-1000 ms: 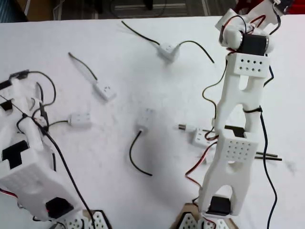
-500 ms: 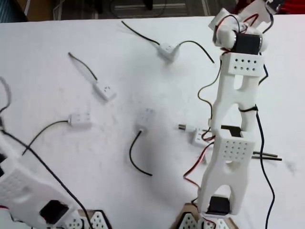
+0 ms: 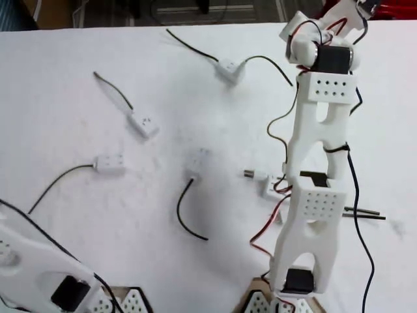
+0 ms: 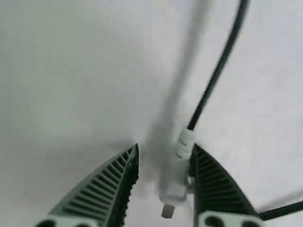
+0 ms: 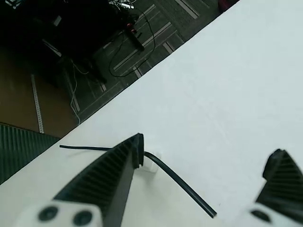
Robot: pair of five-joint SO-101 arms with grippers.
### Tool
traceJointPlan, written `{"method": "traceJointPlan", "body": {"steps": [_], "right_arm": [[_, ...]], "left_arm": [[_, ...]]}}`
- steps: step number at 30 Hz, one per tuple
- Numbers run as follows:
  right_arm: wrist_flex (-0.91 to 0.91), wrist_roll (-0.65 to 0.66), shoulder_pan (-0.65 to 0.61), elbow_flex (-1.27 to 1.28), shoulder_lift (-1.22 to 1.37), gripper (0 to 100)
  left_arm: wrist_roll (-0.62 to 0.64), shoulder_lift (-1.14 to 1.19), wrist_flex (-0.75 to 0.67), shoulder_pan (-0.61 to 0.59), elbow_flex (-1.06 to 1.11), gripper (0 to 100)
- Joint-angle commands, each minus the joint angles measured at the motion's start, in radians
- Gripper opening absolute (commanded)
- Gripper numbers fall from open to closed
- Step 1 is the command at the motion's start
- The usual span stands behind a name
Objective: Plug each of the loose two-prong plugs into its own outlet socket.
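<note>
Between the fingers of my left gripper [image 4: 164,150] sits a white two-prong plug [image 4: 176,177], its black cord [image 4: 215,75] trailing away over the white table. The left arm [image 3: 39,280] lies at the table's near left corner. A white socket block [image 3: 109,163] with a black cord sits to its right. Other white blocks lie at mid-left [image 3: 144,124], centre [image 3: 199,160] and far centre [image 3: 229,68]. A plug piece [image 3: 266,184] is partly hidden by the right arm. My right gripper [image 5: 207,150] is open above the far table edge, over a black cord [image 5: 177,182].
The right arm [image 3: 320,163] stretches from the near edge up to the far right corner [image 3: 345,16], its red and black wires hanging beside it. A thin black rod [image 3: 363,212] lies right of that arm. Floor cables [image 5: 128,42] show beyond the far table edge.
The left arm has drawn back toward the near left corner, and the cord of the left socket block now lies stretched out. The right arm's far end has shifted slightly left.
</note>
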Motion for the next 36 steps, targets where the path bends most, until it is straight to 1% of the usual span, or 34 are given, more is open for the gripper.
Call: {"method": "traceJointPlan", "body": {"steps": [1,4,7,21,24,28,33,36], "right_arm": [[0.008,0.011,-0.008,-0.029,-0.065,39.1],[0.008,0.011,-0.008,-0.029,-0.065,39.1],[0.010,0.011,-0.008,-0.029,-0.065,39.1],[0.022,0.014,-0.039,-0.029,-0.065,39.1],[0.022,0.048,-0.041,-0.029,-0.065,39.1],[0.022,0.052,-0.047,-0.029,-0.065,39.1],[0.022,0.052,-0.051,-0.029,-0.065,39.1],[0.022,0.052,-0.051,-0.029,-0.065,39.1]], "left_arm": [[0.015,-0.005,0.028,-0.035,-0.091,22],[-0.032,-0.008,0.068,-0.050,-0.118,22],[-0.051,-0.010,0.071,-0.064,-0.121,21],[-0.048,-0.077,0.064,-0.074,-0.115,21],[-0.046,-0.074,0.064,-0.074,-0.114,21],[-0.044,-0.065,0.061,-0.070,-0.115,21],[-0.025,0.010,-0.025,-0.073,-0.123,21],[-0.025,0.038,-0.037,-0.074,-0.124,21]]}}
